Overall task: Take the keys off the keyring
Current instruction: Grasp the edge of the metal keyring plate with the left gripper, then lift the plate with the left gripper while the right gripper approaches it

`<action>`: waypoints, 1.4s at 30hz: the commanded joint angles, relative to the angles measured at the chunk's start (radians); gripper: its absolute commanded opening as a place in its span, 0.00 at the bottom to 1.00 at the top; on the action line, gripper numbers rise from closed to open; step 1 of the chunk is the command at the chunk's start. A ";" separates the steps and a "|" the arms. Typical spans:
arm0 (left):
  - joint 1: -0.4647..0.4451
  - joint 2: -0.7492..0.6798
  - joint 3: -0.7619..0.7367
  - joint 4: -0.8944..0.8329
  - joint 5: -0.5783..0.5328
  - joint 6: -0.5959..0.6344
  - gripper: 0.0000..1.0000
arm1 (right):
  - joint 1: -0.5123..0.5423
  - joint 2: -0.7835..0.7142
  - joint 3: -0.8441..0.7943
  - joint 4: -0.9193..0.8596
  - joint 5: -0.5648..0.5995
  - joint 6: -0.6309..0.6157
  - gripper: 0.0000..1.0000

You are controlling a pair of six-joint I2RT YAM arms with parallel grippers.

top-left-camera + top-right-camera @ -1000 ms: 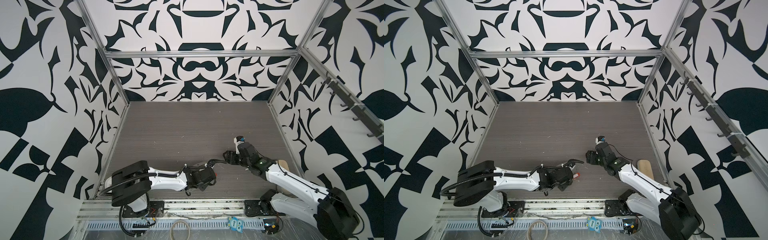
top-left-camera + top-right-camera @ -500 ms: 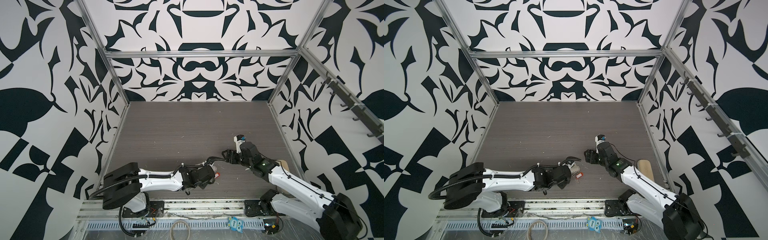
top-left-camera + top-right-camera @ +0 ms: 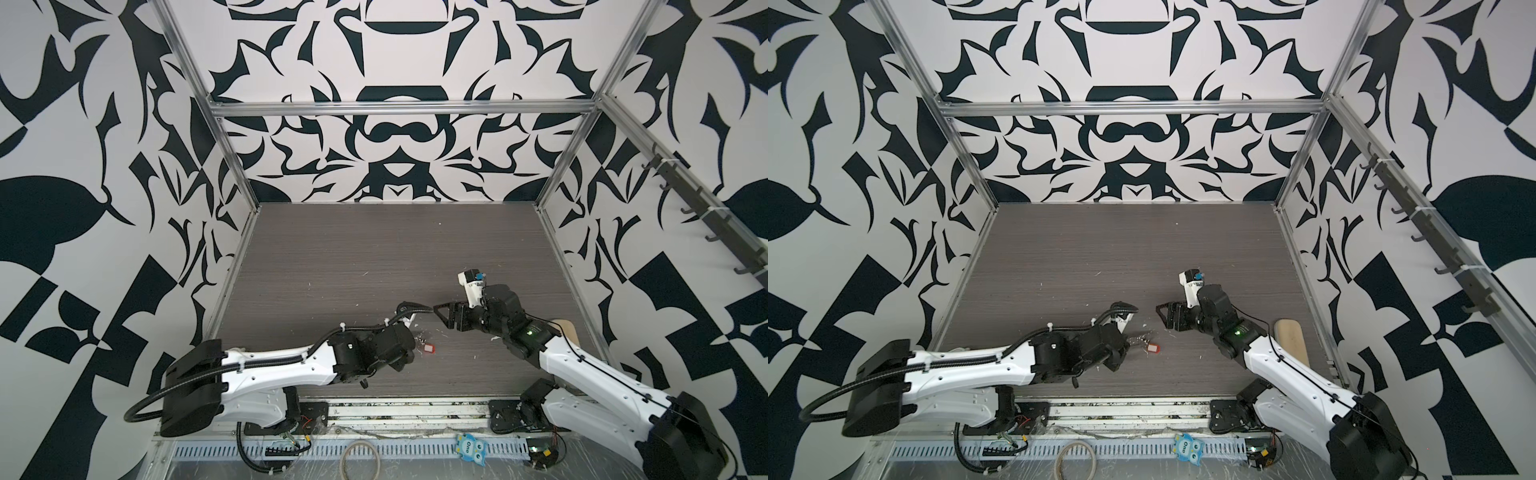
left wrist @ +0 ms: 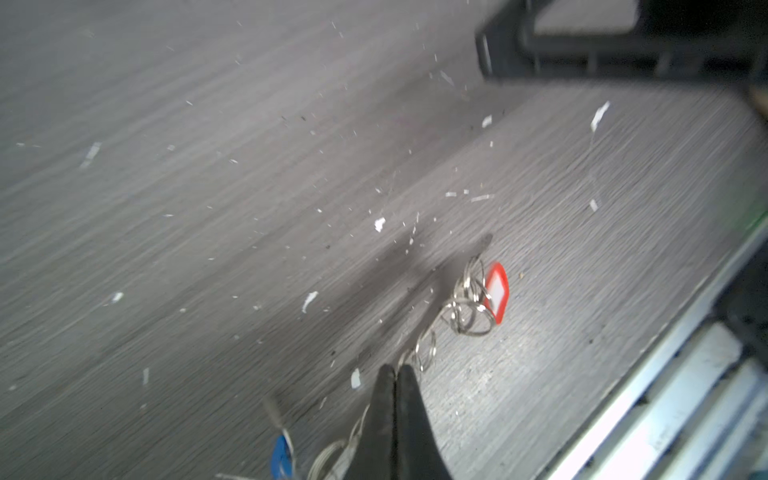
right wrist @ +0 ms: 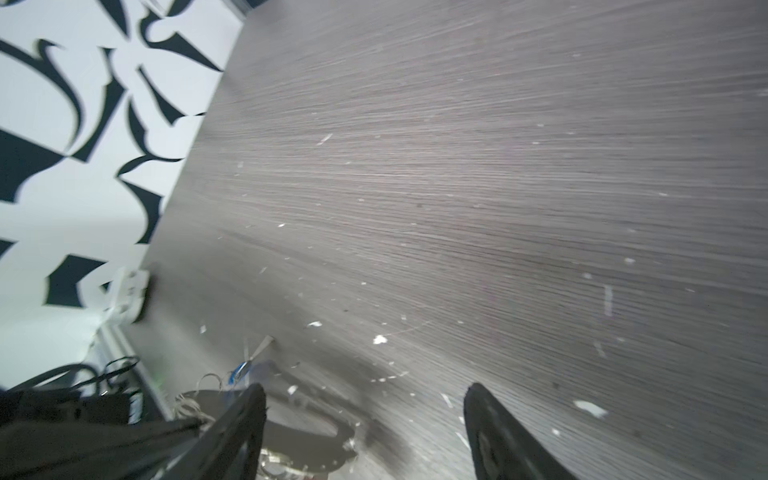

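Note:
In the left wrist view my left gripper (image 4: pixel 397 368) is shut, and a silver split ring (image 4: pixel 426 353) of the keyring runs into its tips. A cluster of rings leads on to the red-tagged key (image 4: pixel 496 291), which lies on the table. Beside the fingers lies the blue-tagged key (image 4: pixel 281 455). The right wrist view shows the keyring's grey D-shaped plate (image 5: pixel 307 436) held by my left gripper, near my open right gripper (image 5: pixel 365 388). In both top views the red tag (image 3: pixel 429 349) (image 3: pixel 1154 348) lies just right of the left gripper, and the right gripper (image 3: pixel 440 318) hovers above it.
White scraps of litter (image 4: pixel 379 224) dot the dark wood table. A tan oblong block (image 3: pixel 1291 340) lies by the right wall. The table's metal front rail (image 4: pixel 665 395) runs close to the keys. A tan cord loop (image 3: pixel 359 459) and a blue sticker (image 3: pixel 469 446) lie beyond it.
My left gripper has shut and the left arm has drawn back a little to the left, uncovering the red tag. The right gripper has shifted slightly left and stays open.

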 commanded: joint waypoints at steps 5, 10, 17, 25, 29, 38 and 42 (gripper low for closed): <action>0.019 -0.144 0.028 -0.080 -0.114 -0.051 0.00 | 0.001 -0.053 -0.018 0.220 -0.129 0.007 0.78; 0.026 -0.165 0.083 -0.137 -0.140 -0.072 0.00 | 0.002 -0.059 -0.014 0.289 -0.192 0.019 0.79; 0.027 -0.154 0.140 -0.203 -0.152 -0.085 0.00 | 0.011 -0.003 0.065 0.239 -0.219 -0.001 0.80; 0.027 -0.157 0.189 -0.264 -0.233 -0.135 0.00 | 0.069 0.011 0.148 0.117 0.026 0.165 0.73; 0.026 -0.147 0.197 -0.272 -0.310 -0.170 0.00 | 0.168 -0.004 0.176 0.092 0.195 0.334 0.67; 0.027 -0.104 0.192 -0.192 -0.430 -0.160 0.00 | 0.394 0.116 0.192 0.213 0.415 0.716 0.70; 0.027 -0.075 0.195 -0.172 -0.425 -0.149 0.00 | 0.438 0.211 0.214 0.313 0.424 0.773 0.71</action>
